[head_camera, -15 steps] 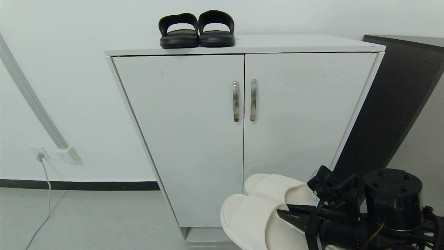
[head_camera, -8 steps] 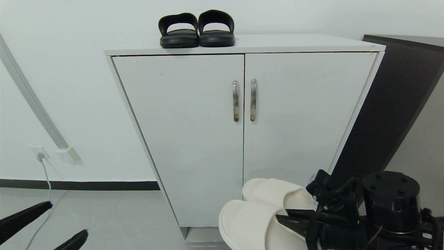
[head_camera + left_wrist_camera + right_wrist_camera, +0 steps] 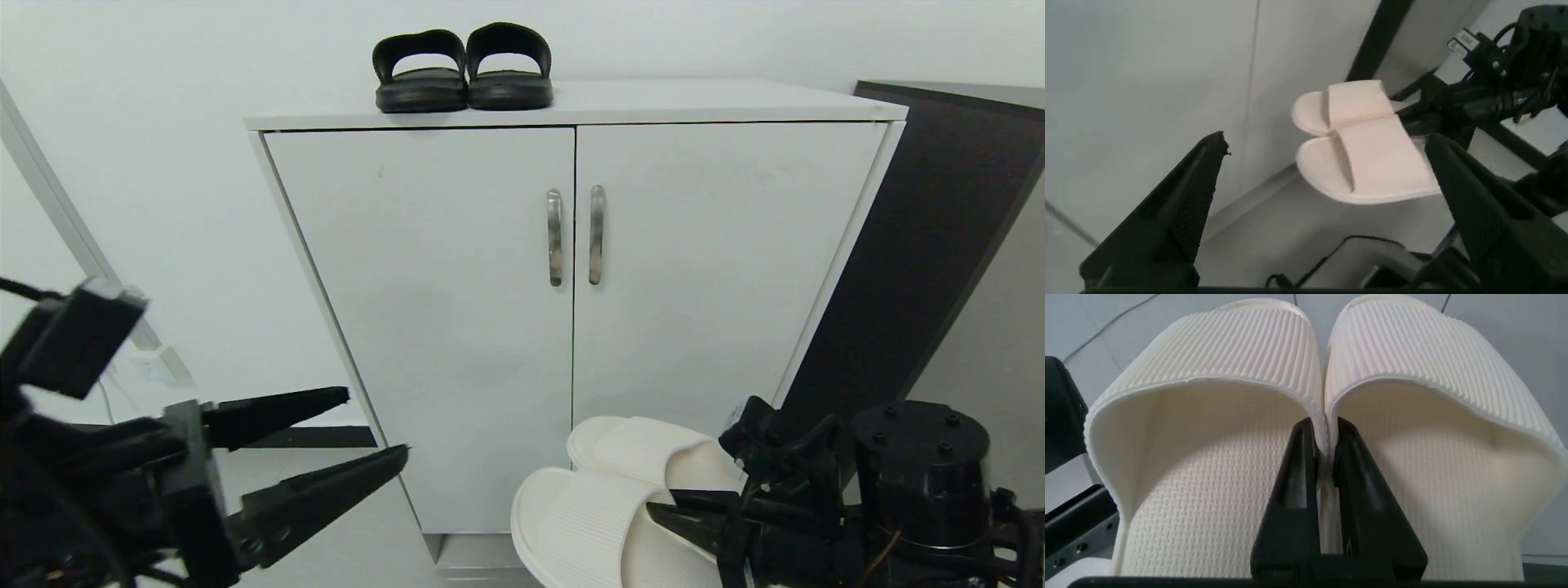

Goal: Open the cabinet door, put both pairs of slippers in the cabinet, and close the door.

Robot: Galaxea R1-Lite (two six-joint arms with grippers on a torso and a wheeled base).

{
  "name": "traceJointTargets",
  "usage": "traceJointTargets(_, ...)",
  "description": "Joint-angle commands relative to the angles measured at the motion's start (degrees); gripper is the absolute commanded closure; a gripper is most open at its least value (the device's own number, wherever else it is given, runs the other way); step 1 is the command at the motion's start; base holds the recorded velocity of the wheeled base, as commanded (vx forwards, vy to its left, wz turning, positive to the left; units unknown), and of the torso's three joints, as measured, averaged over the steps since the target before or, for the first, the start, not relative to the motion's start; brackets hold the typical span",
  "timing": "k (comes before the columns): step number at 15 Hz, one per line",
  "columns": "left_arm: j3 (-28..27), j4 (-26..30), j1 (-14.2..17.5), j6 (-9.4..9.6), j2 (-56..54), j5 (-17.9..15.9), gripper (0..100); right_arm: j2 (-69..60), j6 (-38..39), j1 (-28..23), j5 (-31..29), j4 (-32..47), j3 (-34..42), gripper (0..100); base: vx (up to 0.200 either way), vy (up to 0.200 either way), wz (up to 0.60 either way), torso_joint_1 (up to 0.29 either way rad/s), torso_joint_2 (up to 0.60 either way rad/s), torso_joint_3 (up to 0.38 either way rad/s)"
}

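The right gripper (image 3: 663,510) is clamped on the pair of cream slippers (image 3: 600,510). Its two black fingers (image 3: 1300,469) pinch the inner walls of both slippers together, so the pair hangs side by side, toes pointing toward the cabinet (image 3: 424,327). They are low down, just in front of the bottom of the right-hand door (image 3: 718,269).

The left gripper (image 3: 375,421) hangs with its fingers spread apart and nothing between them. It is off to the left of the cabinet's lower corner, well below the handles.

Both doors are shut and stand between the slippers and the inside. Two slim metal handles (image 3: 555,237) sit upright side by side at the middle seam, one on each door. A dark panel (image 3: 939,245) leans against the wall just beside the cabinet on the right.

A second pair, black slippers (image 3: 464,69), rests on the cabinet top, toward its left half, toes facing out, the two touching.

The cream slippers have wide ribbed straps and a finely dimpled footbed, with thick rounded soles.
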Motion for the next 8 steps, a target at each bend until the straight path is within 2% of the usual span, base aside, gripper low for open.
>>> traceJointTargets(1,-2.8,-5.0,-7.0,-2.16,9.4,3.8,0,-0.1,0.0,0.5,0.0,0.1,0.1,100,0.0,0.0,0.0,0.0,0.0,0.0)
traceJointTargets(4,-5.5,-12.9,-12.0,-4.01,17.1,7.6,0,-0.1,0.0,0.7,0.0,0.1,0.1,100,0.0,0.0,0.0,0.0,0.0,0.0)
traceJointTargets(6,-9.6,-13.1,-13.7,-4.36,21.0,7.8,0,-0.1,-0.1,0.8,-0.1,0.1,0.1,100,0.0,0.0,0.0,0.0,0.0,0.0)
traceJointTargets(8,-13.6,-13.1,-15.0,-7.61,23.3,7.7,0,-0.1,-0.1,0.9,-0.1,0.1,0.3,100,0.0,0.0,0.0,0.0,0.0,0.0)
